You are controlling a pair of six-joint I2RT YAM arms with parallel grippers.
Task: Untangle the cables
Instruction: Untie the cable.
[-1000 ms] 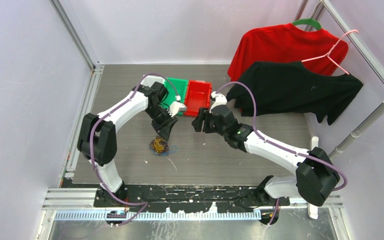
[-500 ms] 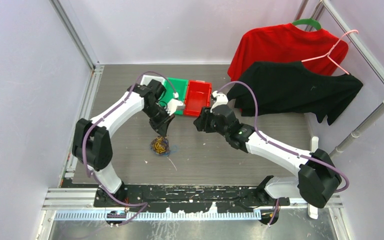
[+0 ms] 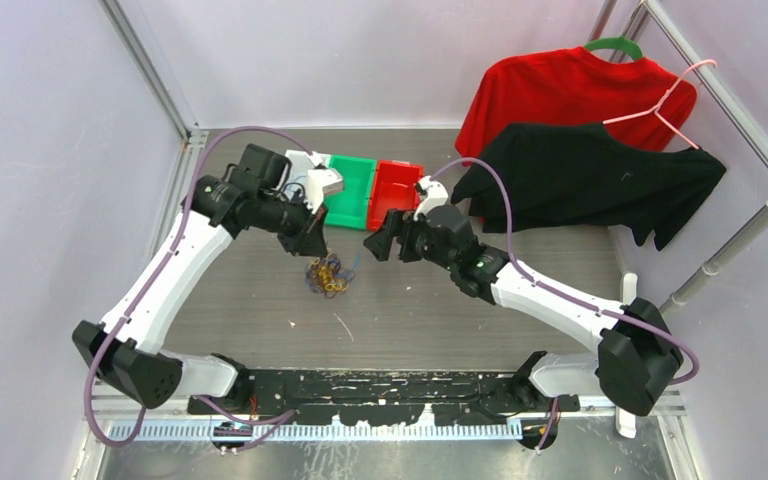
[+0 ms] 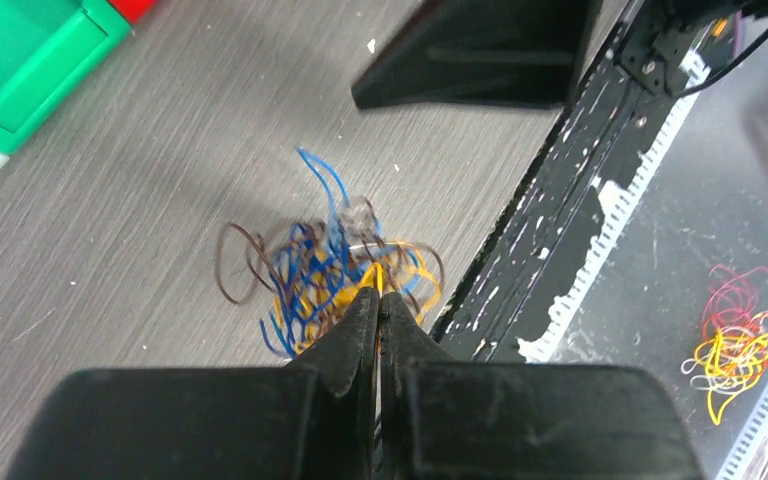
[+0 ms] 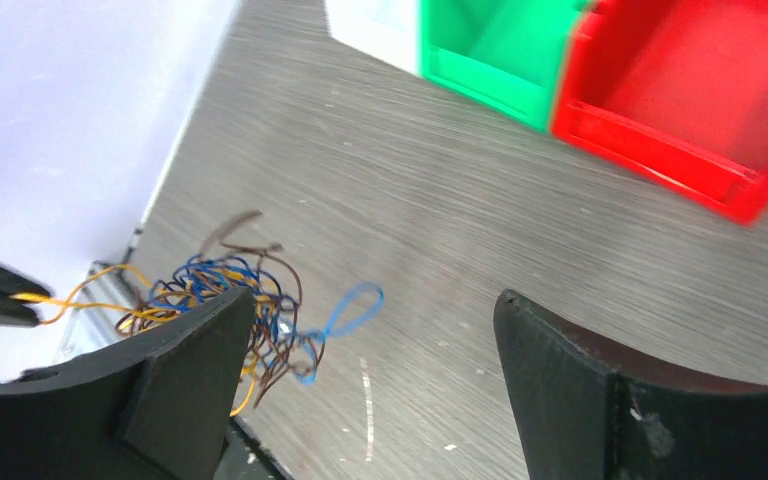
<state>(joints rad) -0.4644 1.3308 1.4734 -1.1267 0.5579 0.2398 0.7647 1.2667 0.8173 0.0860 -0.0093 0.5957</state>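
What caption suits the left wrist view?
Left claw pinching the tangled blue, orange and brown cables over a grey table.

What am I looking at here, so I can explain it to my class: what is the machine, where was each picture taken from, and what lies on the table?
Two white robot arms are bolted at a table's near edge. One picture looks down from above; the other two come from a camera on each wrist. Above the grey table hangs a tangle of thin blue, yellow and brown cables, with a green bin and red bin behind. The left tool is shut, pinching a yellow strand. The right tool is open, holding nothing.
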